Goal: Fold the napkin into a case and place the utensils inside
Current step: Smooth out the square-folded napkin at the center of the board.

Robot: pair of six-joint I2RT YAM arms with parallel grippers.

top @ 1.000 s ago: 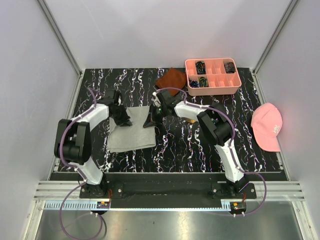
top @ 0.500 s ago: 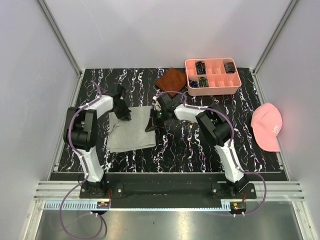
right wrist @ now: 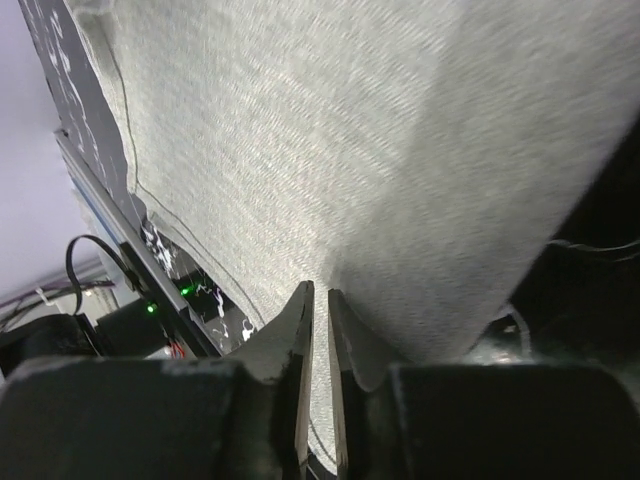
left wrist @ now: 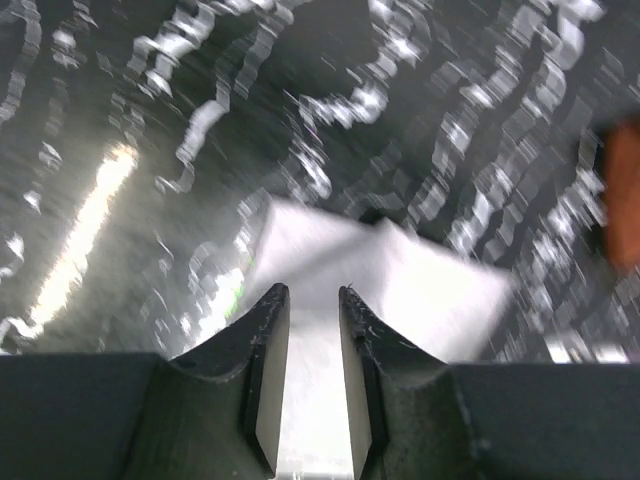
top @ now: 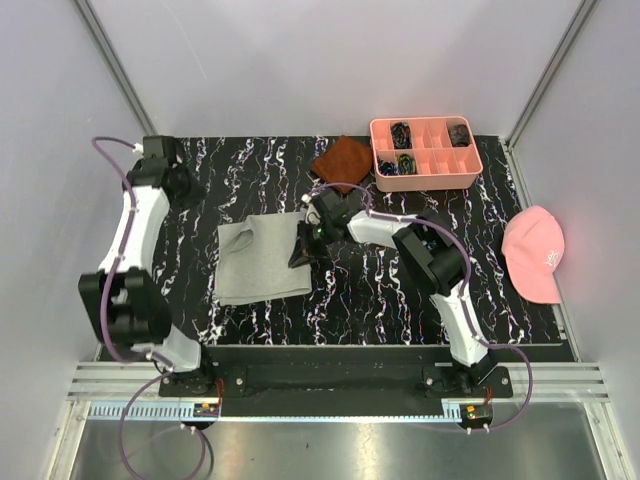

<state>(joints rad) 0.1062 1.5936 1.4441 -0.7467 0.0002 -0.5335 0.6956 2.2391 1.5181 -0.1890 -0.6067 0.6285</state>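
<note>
Dragging is the risk on the black, white-veined marbled tabletop [top: 400, 300]: if the cloth slips from a pinch or is pulled unevenly, the fold would likely skew. Left of centre lies the large light grey fabric napkin [top: 262, 265], a rough rectangle with a flap turned at its far-left corner and its right edge lying flat. The right gripper [right wrist: 318, 295] is closed on nothing near that edge; the left gripper [left wrist: 312, 300], well apart at far left, is slightly parted and empty.

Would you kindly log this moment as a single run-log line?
napkin: spread out | left gripper: empty, away from napkin | right gripper: closed and empty, near napkin edge
</note>
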